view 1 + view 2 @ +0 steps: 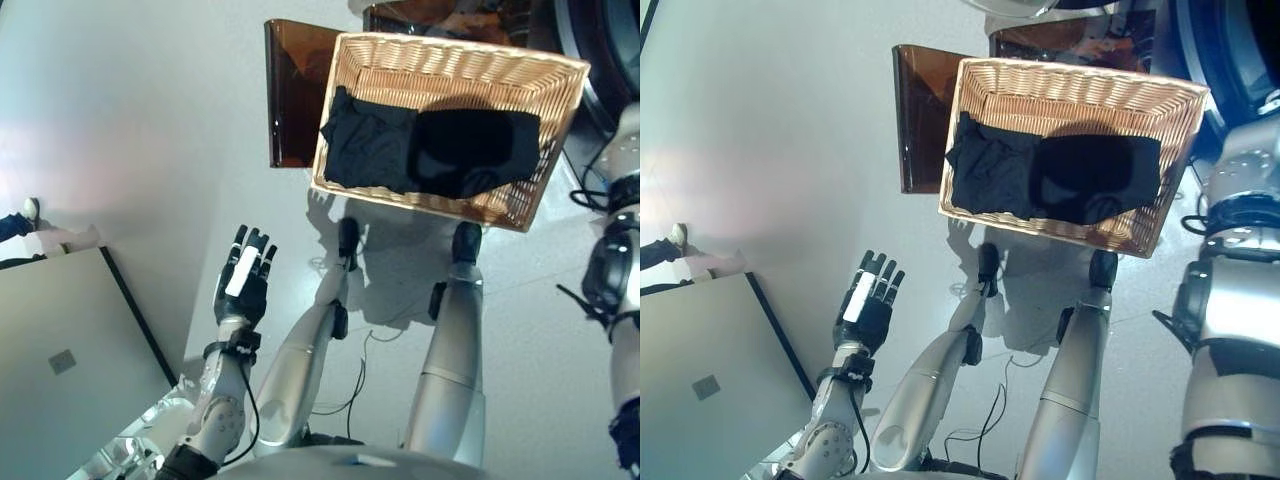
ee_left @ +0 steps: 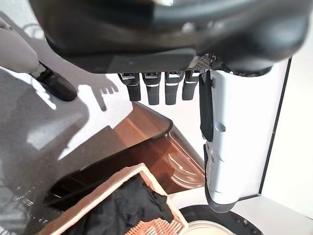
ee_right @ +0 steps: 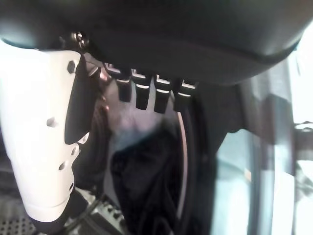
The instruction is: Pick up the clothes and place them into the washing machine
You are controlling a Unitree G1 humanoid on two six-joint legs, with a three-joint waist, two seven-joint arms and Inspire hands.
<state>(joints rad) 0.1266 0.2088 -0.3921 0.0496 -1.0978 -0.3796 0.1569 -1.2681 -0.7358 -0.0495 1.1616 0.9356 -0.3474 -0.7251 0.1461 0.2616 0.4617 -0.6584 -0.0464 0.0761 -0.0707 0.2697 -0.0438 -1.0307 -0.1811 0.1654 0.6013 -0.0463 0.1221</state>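
A shallow wicker basket (image 1: 545,150) rests on a low dark brown box (image 1: 290,95) ahead of me. Black clothes (image 1: 430,150) lie spread across its floor. The washing machine (image 1: 600,40) stands at the far right. My left hand (image 1: 243,280) is open and empty, held low over the floor, well short of the basket. In the left wrist view its fingers (image 2: 154,90) are straight, with the basket's clothes (image 2: 132,210) beyond them. My right hand (image 3: 171,29) is open and empty at the machine's opening (image 3: 188,161). A dark cloth (image 3: 142,181) lies inside the drum.
A flat grey board (image 1: 70,370) with a dark edge lies at the lower left. A person's shoe (image 1: 30,208) shows at the left edge. Pale floor stretches between my left hand and the basket.
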